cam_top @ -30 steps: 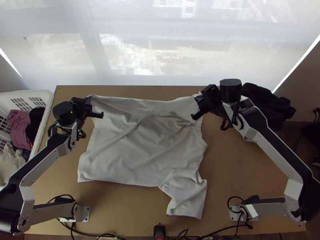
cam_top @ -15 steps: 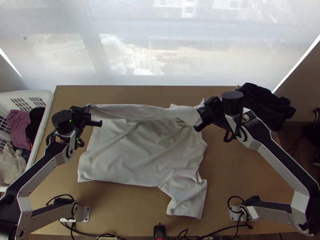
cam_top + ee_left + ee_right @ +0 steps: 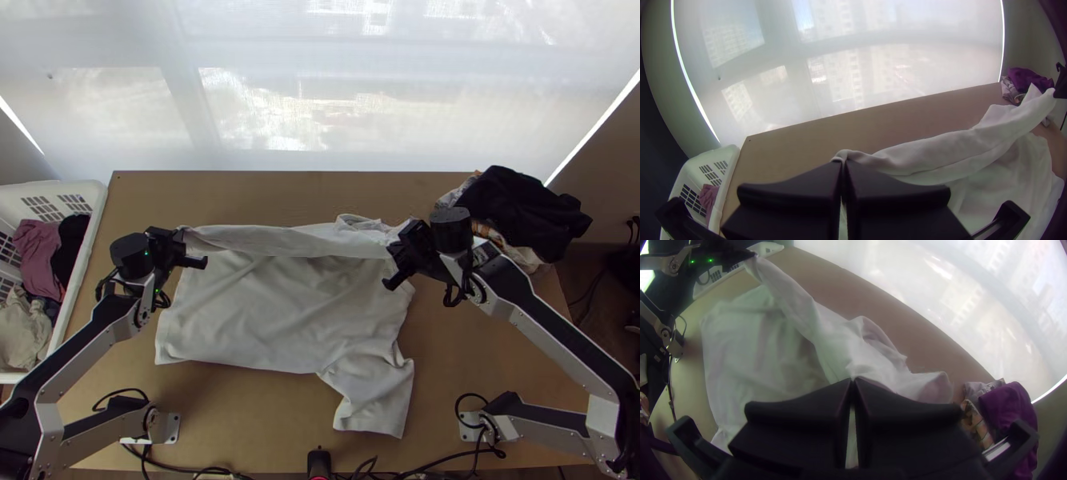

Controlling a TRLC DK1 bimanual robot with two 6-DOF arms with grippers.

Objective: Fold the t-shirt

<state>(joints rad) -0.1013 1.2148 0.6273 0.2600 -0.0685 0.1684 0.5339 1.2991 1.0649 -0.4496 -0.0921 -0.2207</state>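
The white t-shirt lies spread on the table, one sleeve toward the near edge, its far part lifted and drawn over as a band between the grippers. In the top view my left gripper is at the band's left end; in the left wrist view the left gripper is shut on a corner of the cloth. My right gripper is at the band's other end; in the right wrist view the right gripper is shut on the shirt's edge, with loose cloth hanging beyond its fingers.
A white basket with clothes stands along the table's left side. Dark and patterned garments are piled at the far right corner. Cables run along the near edge of the table.
Both grippers have moved toward the near side, drawing the shirt's far edge with them. The far edge has come lower and now hangs over the rest of the shirt.
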